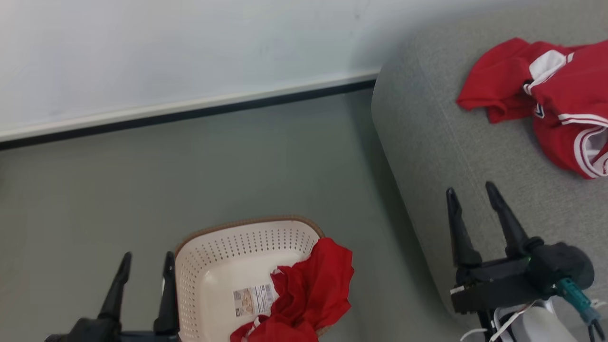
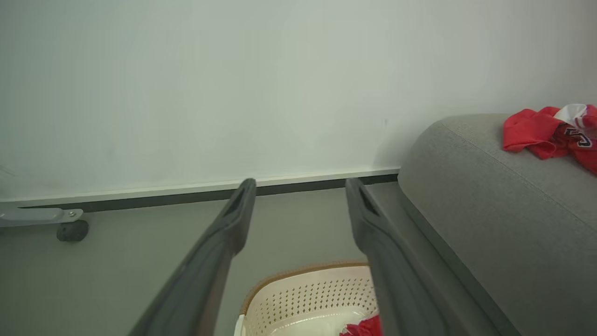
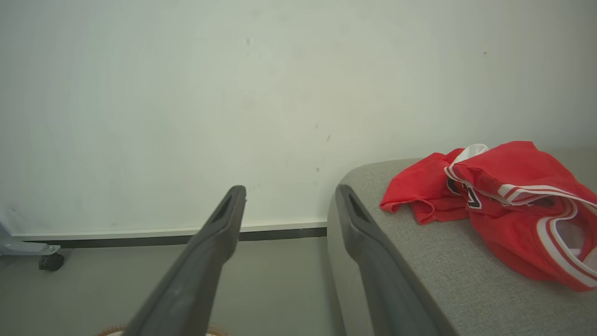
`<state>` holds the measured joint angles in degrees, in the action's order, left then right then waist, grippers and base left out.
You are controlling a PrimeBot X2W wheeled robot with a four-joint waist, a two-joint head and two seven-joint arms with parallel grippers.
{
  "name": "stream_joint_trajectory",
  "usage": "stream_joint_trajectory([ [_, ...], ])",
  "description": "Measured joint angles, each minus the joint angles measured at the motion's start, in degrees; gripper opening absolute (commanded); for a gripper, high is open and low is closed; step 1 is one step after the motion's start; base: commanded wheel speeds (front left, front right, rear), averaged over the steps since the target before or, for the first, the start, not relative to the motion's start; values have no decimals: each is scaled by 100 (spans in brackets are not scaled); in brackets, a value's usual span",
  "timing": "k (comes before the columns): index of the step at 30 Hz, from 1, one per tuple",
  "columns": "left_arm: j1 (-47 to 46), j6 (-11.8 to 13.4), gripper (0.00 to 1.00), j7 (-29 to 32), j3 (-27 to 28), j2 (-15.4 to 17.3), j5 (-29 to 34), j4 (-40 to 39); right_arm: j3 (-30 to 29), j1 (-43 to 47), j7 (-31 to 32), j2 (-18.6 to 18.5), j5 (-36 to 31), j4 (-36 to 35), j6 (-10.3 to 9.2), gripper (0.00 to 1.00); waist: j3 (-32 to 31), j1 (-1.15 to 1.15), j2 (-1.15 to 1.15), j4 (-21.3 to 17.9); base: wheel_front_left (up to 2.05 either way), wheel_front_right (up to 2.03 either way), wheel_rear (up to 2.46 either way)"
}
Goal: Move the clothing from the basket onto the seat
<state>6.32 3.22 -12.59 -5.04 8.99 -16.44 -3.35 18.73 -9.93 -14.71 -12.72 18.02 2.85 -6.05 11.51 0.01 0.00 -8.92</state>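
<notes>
The cream basket [image 1: 223,266] with a brown rim stands on the floor at the bottom centre. Red clothing [image 1: 304,294] spills over its right rim, beside a paper label. More red and white clothing [image 1: 546,95] lies bunched on the grey seat [image 1: 437,142] at the right. My left gripper [image 1: 147,259] is open just left of the basket, with nothing between its fingers. Over the seat's near edge my right gripper [image 1: 471,190] stands open and empty. The left wrist view looks over the basket [image 2: 308,298] to the seat [image 2: 513,210]. The right wrist view shows the clothing [image 3: 503,205] on the seat [image 3: 429,261].
A white wall with a dark baseboard [image 1: 190,111] runs behind the grey floor [image 1: 142,190]. A caster wheel on a pale frame [image 2: 72,230] sits by the wall at the left. A strip of floor lies between basket and seat.
</notes>
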Motion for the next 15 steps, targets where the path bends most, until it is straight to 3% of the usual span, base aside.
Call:
stream_joint_trajectory([
  [15, -1577, -636, 100, 519, -1058, -134, 385, 1195, -353, -673, -1, -9, -110, -387, -51, 100, 1224, 1, 0, -139, 0, 0, 0],
])
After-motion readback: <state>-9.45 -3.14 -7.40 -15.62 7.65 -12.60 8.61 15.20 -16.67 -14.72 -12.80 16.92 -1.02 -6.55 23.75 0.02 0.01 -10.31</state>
